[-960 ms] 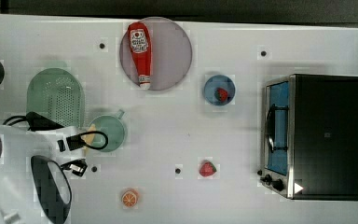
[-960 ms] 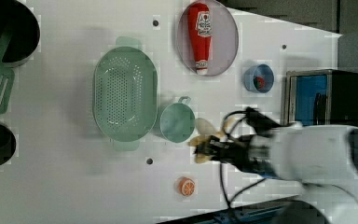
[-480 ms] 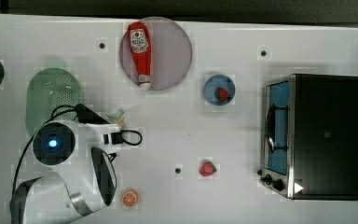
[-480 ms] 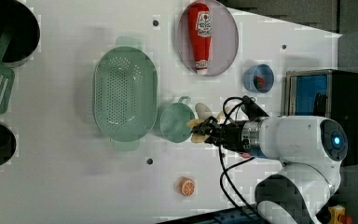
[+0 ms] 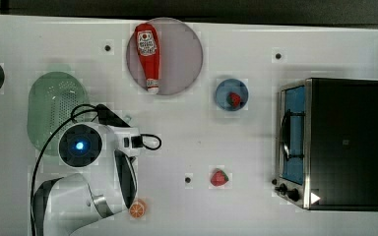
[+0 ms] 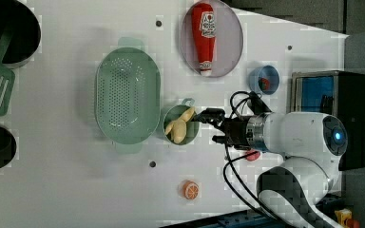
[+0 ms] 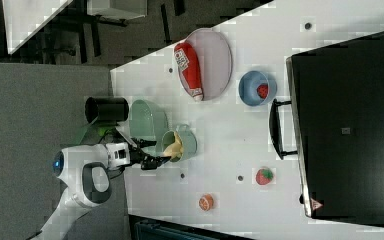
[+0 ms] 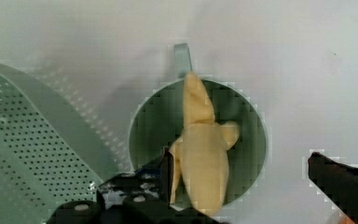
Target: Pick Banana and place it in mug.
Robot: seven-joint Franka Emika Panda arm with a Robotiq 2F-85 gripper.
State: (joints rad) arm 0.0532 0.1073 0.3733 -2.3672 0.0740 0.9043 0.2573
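Note:
The pale yellow banana (image 8: 205,158) lies inside the small pale-green mug (image 8: 256,140), one tip leaning over the rim near the handle. In the left view the banana (image 6: 180,124) rests in the mug (image 6: 169,115), right of the colander. My gripper (image 6: 209,126) hovers over the mug's side away from the colander. It is open, and the wrist view shows its fingers wide apart on either side of the banana, one finger (image 8: 140,186) close against it. In the right view the gripper (image 7: 155,152) stands beside the mug (image 7: 186,145) with the banana (image 7: 174,147) in it.
A large green colander (image 6: 127,95) touches the mug. A ketchup bottle (image 6: 204,38) lies on a plate (image 6: 232,42). A blue bowl (image 6: 256,80) with a strawberry, a loose strawberry (image 5: 219,177), an orange slice (image 6: 190,190), a toaster oven (image 5: 344,142) and black pots (image 6: 9,28) surround it.
The arm carried the banana over to the mug. Its jaws have opened, and the banana now lies in the mug, free of the grip.

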